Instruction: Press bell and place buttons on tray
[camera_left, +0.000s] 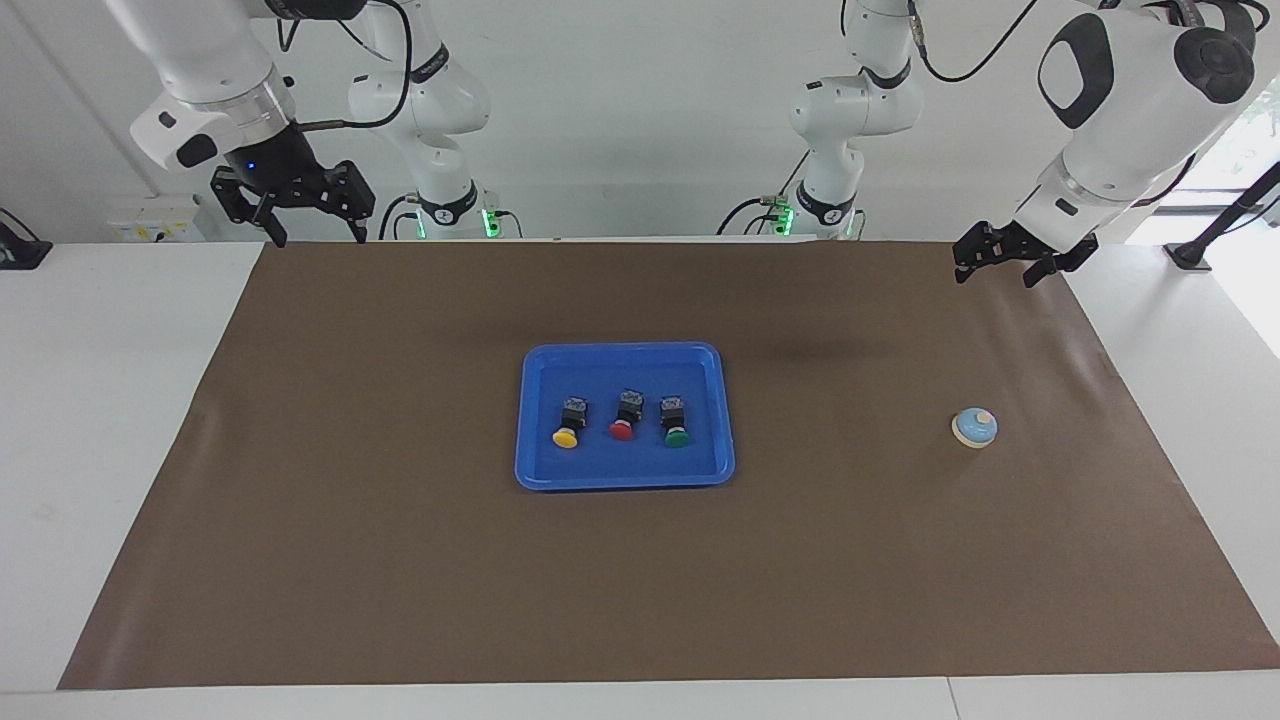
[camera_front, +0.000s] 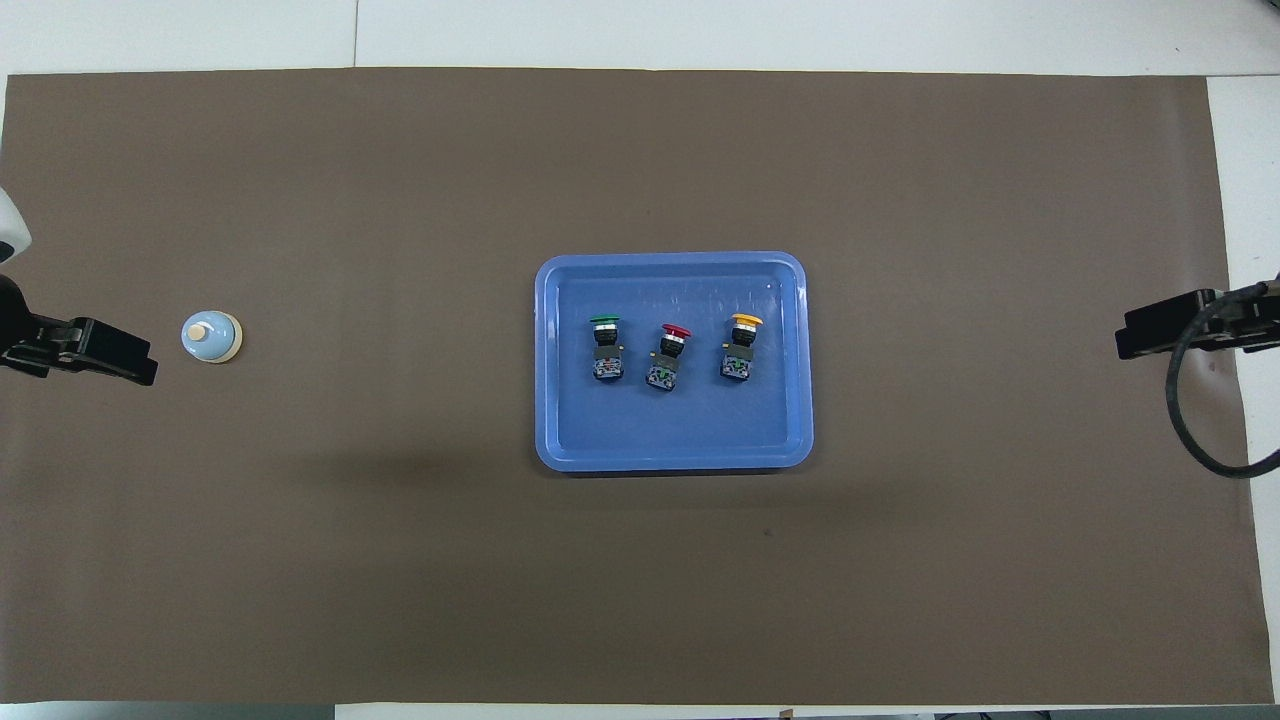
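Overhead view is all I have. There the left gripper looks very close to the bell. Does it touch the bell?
Observer: No. The left gripper hangs high in the air, well clear of the bell.
Operator: Are its fingers open?
Observer: Yes, they are open and hold nothing.
Operator: And the right gripper? I see only its tip.
Observer: The right gripper is up in the air too, open and empty, over the right arm's end of the mat.
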